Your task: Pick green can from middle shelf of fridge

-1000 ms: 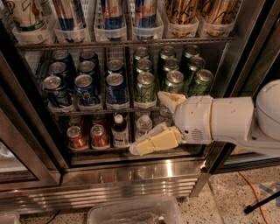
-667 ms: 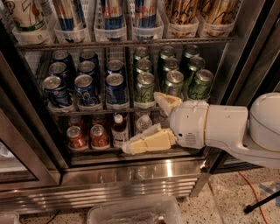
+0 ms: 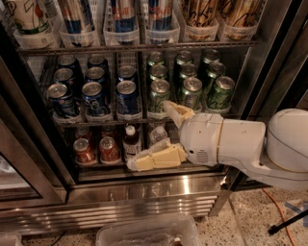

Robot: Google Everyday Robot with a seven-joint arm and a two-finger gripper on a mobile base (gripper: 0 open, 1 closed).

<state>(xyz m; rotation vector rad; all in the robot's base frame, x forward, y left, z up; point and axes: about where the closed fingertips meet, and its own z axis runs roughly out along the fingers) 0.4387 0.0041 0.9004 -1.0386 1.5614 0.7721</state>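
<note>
The fridge (image 3: 144, 194) stands open, with a stainless-steel base. Its middle shelf (image 3: 103, 121) is a dark wire rack holding blue cans on the left and green cans on the right. The nearest green can (image 3: 159, 95) stands in the front row, with two more green cans (image 3: 192, 91) (image 3: 220, 92) to its right. My gripper (image 3: 148, 134) is open and empty, just in front of the shelf's front rail. Its upper finger (image 3: 174, 111) reaches up between the front green cans. Its lower finger (image 3: 155, 158) hangs in front of the bottom shelf.
Blue cans (image 3: 94, 98) fill the shelf's left lanes. Red cans (image 3: 84, 151) and a small bottle (image 3: 131, 141) stand on the bottom shelf. Tall slim cans (image 3: 124, 14) line the top shelf. A clear bin (image 3: 144, 233) lies on the floor, with an orange cable (image 3: 284, 211) at the right.
My arm and gripper have moved left along the front of the fridge, toward the front-row green cans. The fingers stay spread. The cans have not moved.
</note>
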